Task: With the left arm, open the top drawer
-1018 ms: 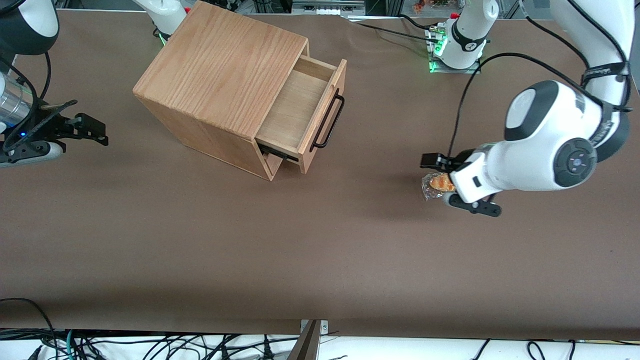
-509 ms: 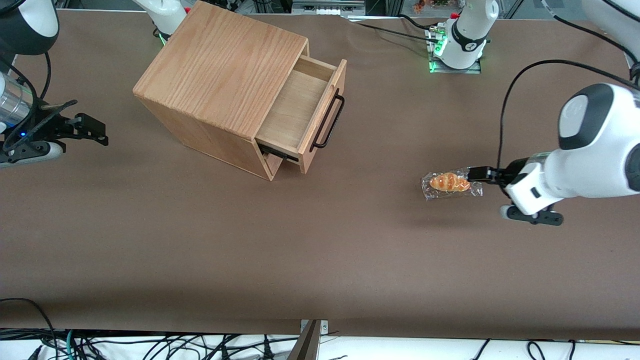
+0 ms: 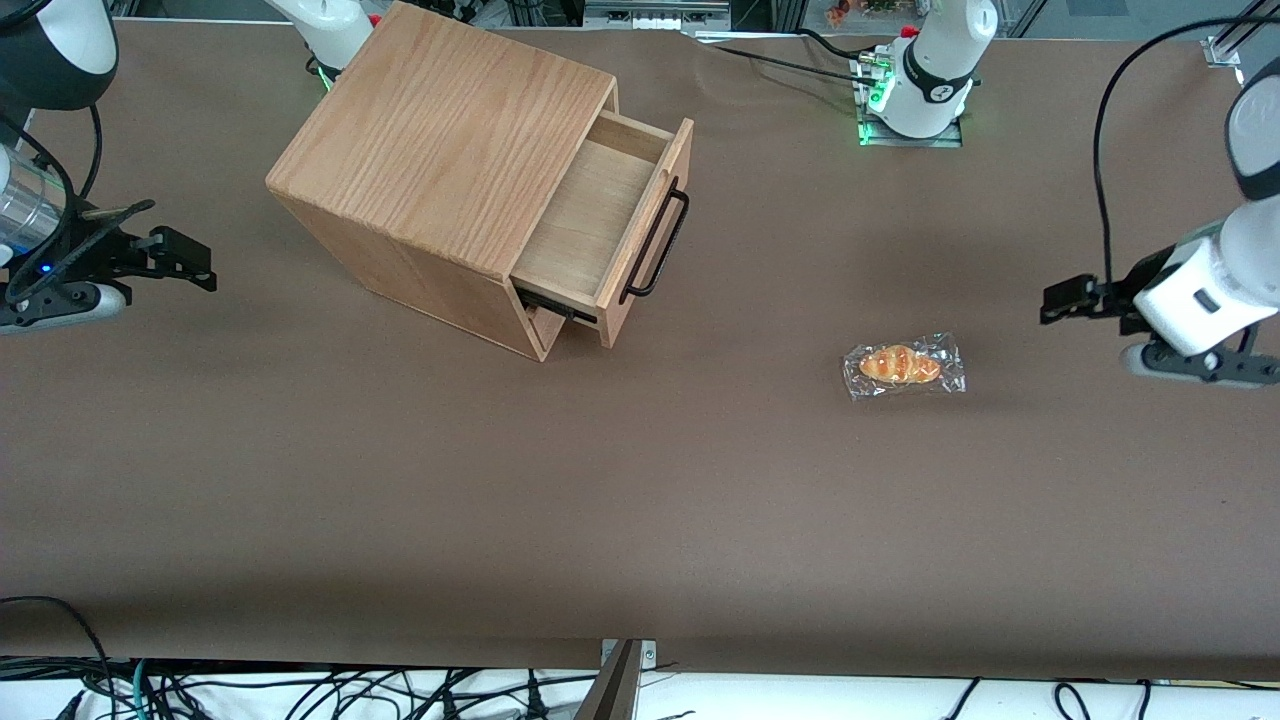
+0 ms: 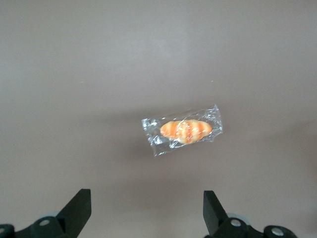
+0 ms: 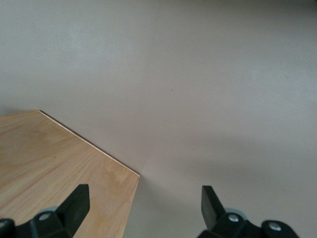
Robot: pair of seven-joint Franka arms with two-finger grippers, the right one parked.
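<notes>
While it sits pulled well out of its cabinet, the top drawer shows a bare wooden floor inside, and its long black bar handle stands off the oak front, facing toward the working arm's end of the bench. One corner of the cabinet's light wooden top also shows in the right wrist view. Under the drawer, a black slide rail shows at the cabinet's open front. The cabinet stands at an angle on the brown bench, toward the parked arm's end.

Well apart from the drawer, toward the working arm's end and nearer to the front camera, a small bread roll in a clear wrapper lies flat on the bench. It appears again in the left wrist view, an orange-brown roll with pale stripes inside crinkled plastic, with nothing touching it.

Farther toward that end, the left arm reaches in from the edge of the front view, its white link ending in the black gripper. The gripper hangs above the bench, apart from the roll and far from the drawer handle. Its two fingers are spread wide in the left wrist view, with only bare bench between them and nothing held.
</notes>
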